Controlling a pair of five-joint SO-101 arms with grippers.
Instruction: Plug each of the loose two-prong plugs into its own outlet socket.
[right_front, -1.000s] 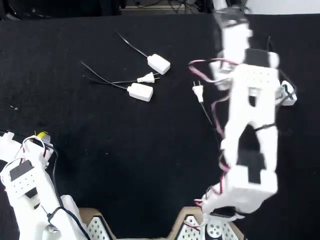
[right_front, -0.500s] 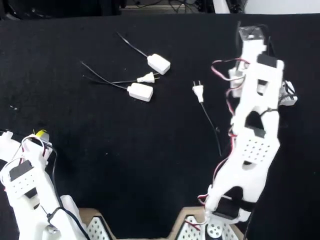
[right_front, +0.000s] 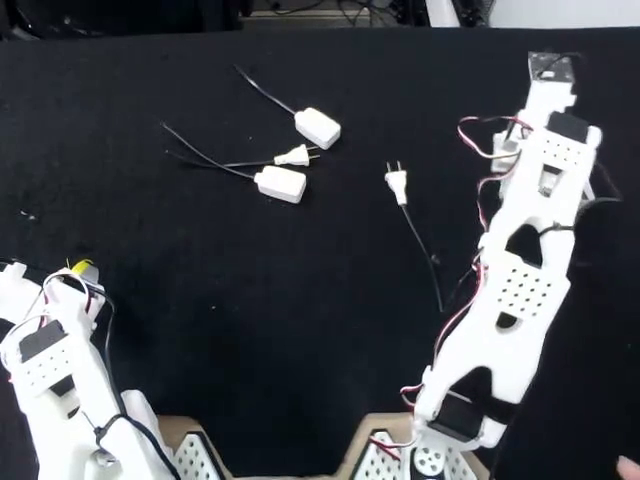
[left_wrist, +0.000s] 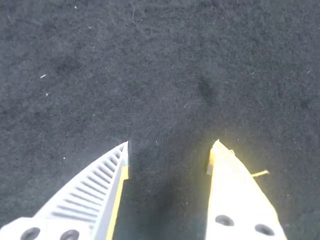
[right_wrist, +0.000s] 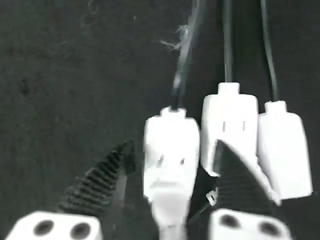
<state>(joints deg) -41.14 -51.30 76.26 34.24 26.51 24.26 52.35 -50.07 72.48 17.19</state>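
Note:
Two white outlet sockets (right_front: 317, 128) (right_front: 280, 184) lie at the back left of the black table, with a small two-prong plug (right_front: 293, 156) between them. Another loose plug (right_front: 397, 183) lies mid-table, its thin cord trailing toward the front. My right arm (right_front: 545, 170) stretches along the table's right side. In the right wrist view my right gripper (right_wrist: 172, 146) is open, its fingers on either side of a white socket body (right_wrist: 170, 155); two more white bodies (right_wrist: 230, 122) (right_wrist: 282, 150) lie beside it. My left gripper (left_wrist: 170, 147) hangs open over bare cloth at the front left.
The black cloth (right_front: 250, 300) covers the whole table. Thin black cords run from the white bodies (right_wrist: 227, 40) away from my right gripper. My left arm (right_front: 50, 360) rests at the front left corner.
The right arm has swung from mid-table toward the right edge and lowered its gripper. The left arm and the plugs on the table have not moved.

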